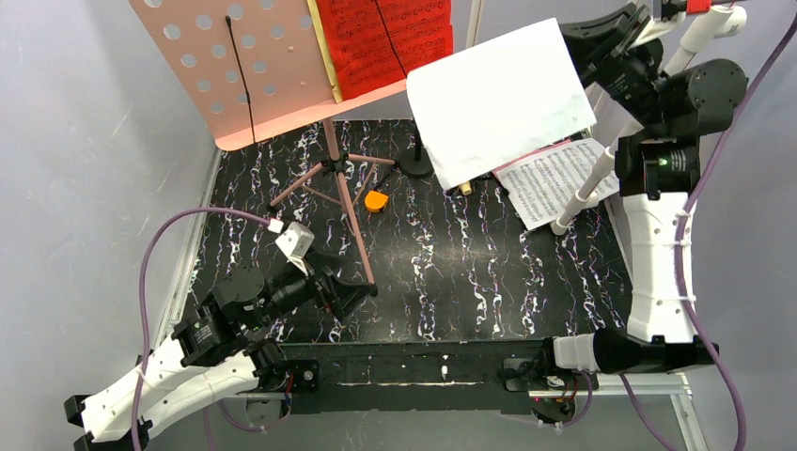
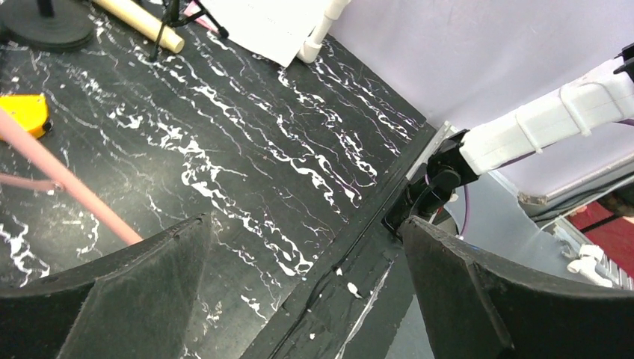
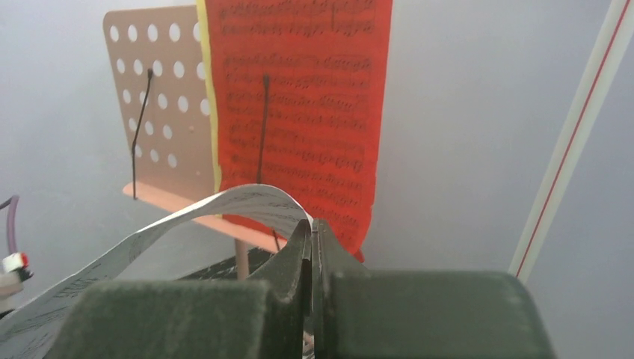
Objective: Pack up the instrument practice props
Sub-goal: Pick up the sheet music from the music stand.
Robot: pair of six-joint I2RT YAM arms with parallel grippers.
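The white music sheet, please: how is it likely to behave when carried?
Probably floppy: the white music sheet arches and droops from the right gripper, shut on its edge. It looks thin and light, so it may flutter or crease. Pinched at one edge, it could slip.

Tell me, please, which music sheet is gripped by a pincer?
The large white sheet, pinched in the shut right pincer and held aloft. The red sheet sits on the pink board; another printed sheet lies on the table.

Black tabletop point(image 1: 470, 272) with white marbled streaks, plain pale grey walls point(image 1: 85, 141) on both sides, soft even light
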